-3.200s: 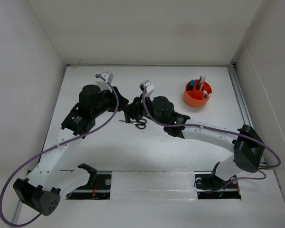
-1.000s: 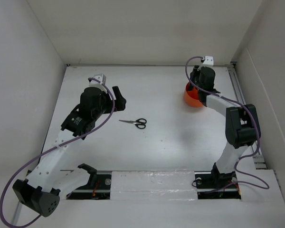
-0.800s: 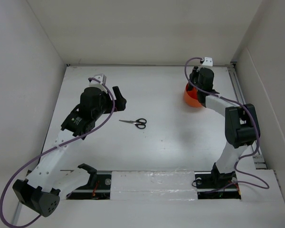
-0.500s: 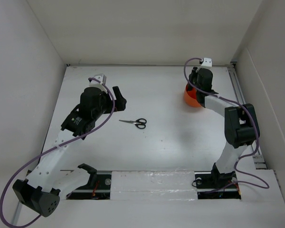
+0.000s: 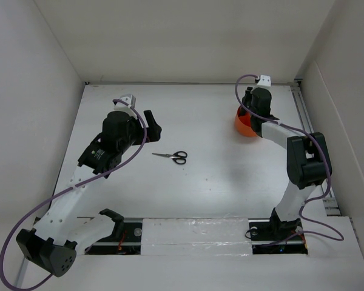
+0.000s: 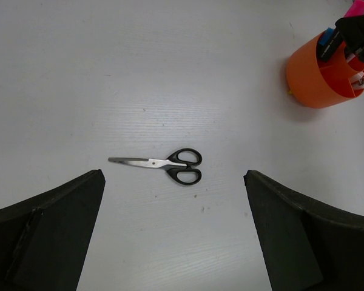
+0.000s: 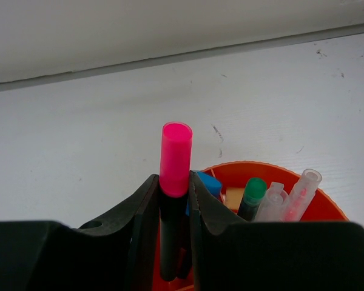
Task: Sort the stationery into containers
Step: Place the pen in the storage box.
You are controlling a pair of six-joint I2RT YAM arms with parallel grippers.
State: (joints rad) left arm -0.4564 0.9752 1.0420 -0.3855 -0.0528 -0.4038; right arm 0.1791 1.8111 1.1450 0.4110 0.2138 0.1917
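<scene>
Black-handled scissors (image 5: 173, 157) (image 6: 164, 165) lie flat mid-table, blades pointing left. My left gripper (image 5: 153, 124) (image 6: 173, 175) hovers open above and behind them, holding nothing. The round orange pot (image 5: 244, 125) (image 6: 318, 79) (image 7: 273, 165) stands at the back right. My right gripper (image 5: 258, 111) (image 7: 173, 182) is shut on a pink-capped black marker (image 7: 175, 159), held upright with its lower end down inside the pot. A blue-capped marker (image 7: 207, 182), a green pen (image 7: 253, 191), pale pens (image 7: 303, 188) and a beige eraser (image 7: 233, 197) sit in the pot.
White walls box in the table on the left, back and right. A metal rail (image 5: 304, 124) runs along the right edge close to the pot. The back wall's foot (image 7: 230, 51) lies just beyond the pot.
About three seconds ago both grippers were by the scissors. The right arm has since swung to the pot with the pink-capped marker. Over the last second nothing visibly moves.
</scene>
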